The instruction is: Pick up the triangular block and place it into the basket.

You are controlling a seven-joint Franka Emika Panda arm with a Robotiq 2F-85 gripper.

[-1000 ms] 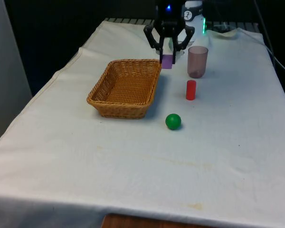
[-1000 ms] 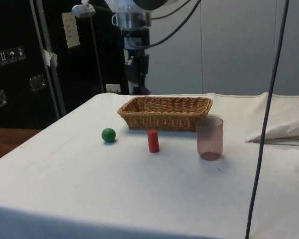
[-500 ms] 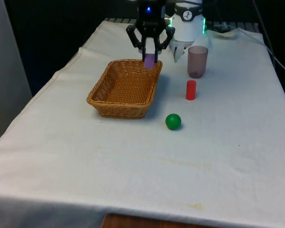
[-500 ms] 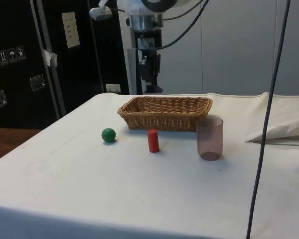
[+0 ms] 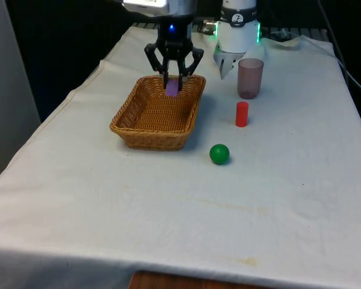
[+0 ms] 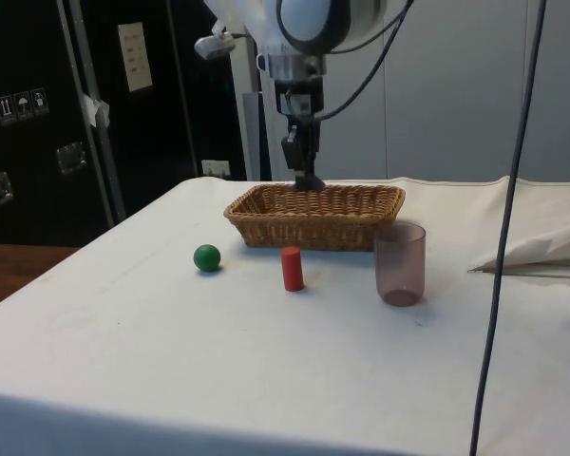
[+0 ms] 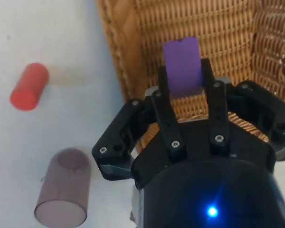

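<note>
Gripper (image 5: 173, 77) in the front view's upper middle pinches the purple triangular block (image 5: 171, 88), hanging over the far end of the basket (image 5: 130, 122). Side view: gripper (image 6: 308, 177) stands just above the basket's (image 6: 313, 229) rim. Wrist view: block (image 7: 182, 67) lies over wicker near the wall; release should drop it inside.

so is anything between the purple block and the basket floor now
Nothing visible. The black pincer holds the purple triangular block over the woven wicker basket, inside its far rim, with bare weave beneath. The red cylinder and translucent purple cup stand outside it.
</note>
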